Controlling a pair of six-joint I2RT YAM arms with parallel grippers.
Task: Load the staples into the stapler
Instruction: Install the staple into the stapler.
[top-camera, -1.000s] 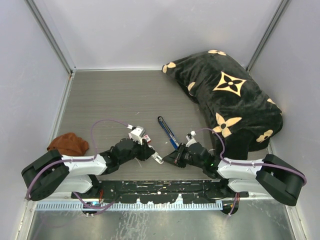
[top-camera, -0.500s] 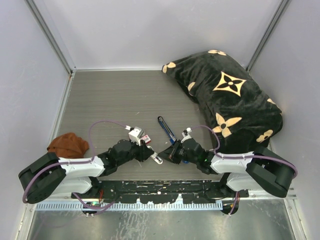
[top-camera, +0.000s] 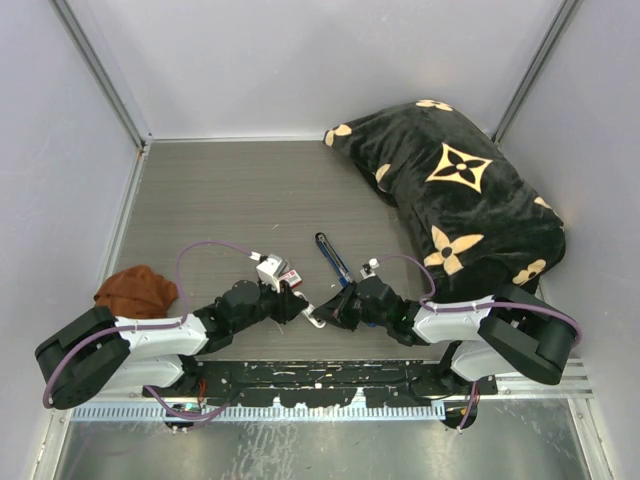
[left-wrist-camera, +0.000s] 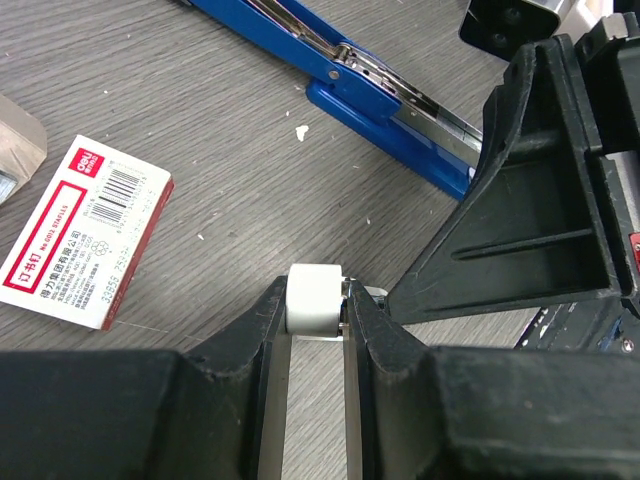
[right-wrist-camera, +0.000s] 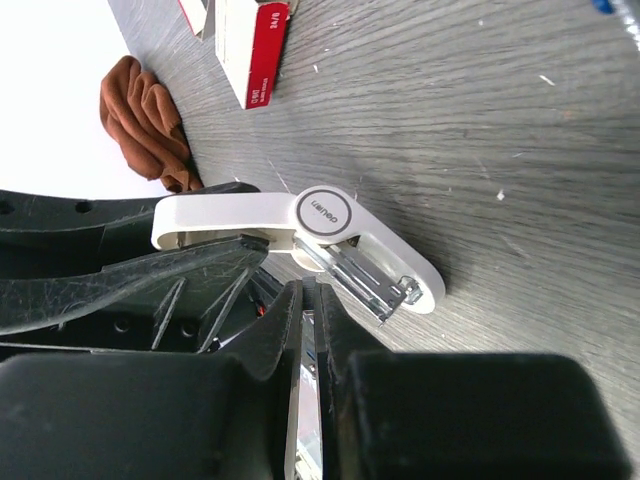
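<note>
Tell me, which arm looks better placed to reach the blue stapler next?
Probably the right arm. The right gripper sits close beside the blue stapler, while the left gripper is clamped on a small white stapler and has no free grip.

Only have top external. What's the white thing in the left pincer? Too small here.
Observer: Left wrist shows the left pincer clamped on one end of a white stapler, not the blue one.
Operator: Any detail on it?
Observer: Right wrist shows a metal channel exposed along its free end.
Operator: Box nearby?
Observer: The red-and-white box lies flat, barcode label up.
</note>
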